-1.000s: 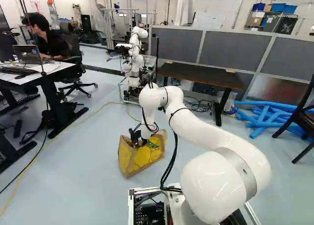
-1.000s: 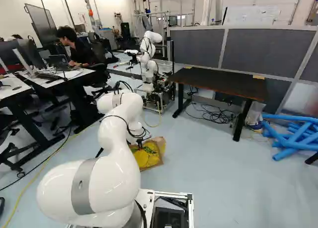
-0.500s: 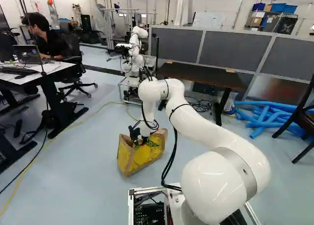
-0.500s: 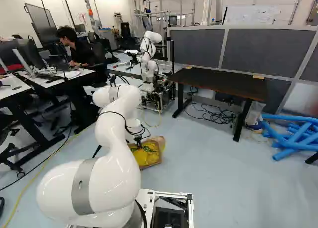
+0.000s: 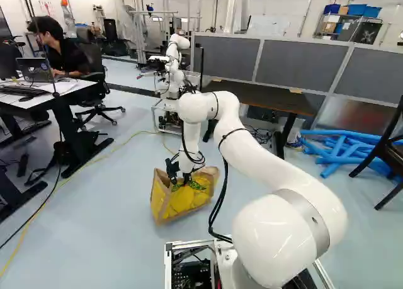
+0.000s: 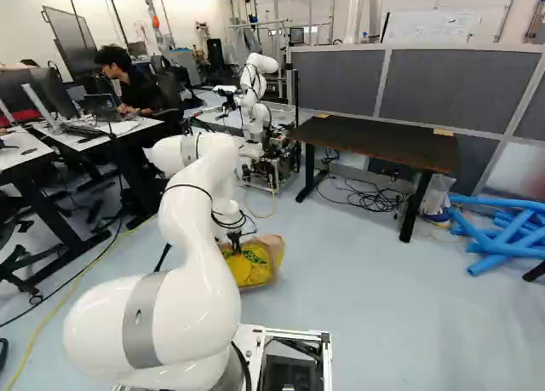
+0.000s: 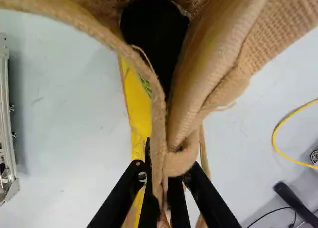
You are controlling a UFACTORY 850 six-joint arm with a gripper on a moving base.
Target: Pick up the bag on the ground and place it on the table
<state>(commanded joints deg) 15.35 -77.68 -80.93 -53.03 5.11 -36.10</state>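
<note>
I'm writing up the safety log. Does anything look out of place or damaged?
Black cables lie tangled on the floor under the dark table, and blue tubes are heaped nearby: untidy, a possible snag. The bag's rim is bunched, but that is the pincer squeezing it. I see no damage.

Over the last second your arm [image 5: 271, 169] has risen a little from its bends down, carrying the gripper [image 5: 180, 179] higher and drawing the gripped bag [image 5: 182, 204] slightly up with it, though you cannot tell whether its bottom has left the floor [image 5: 107, 238].
</note>
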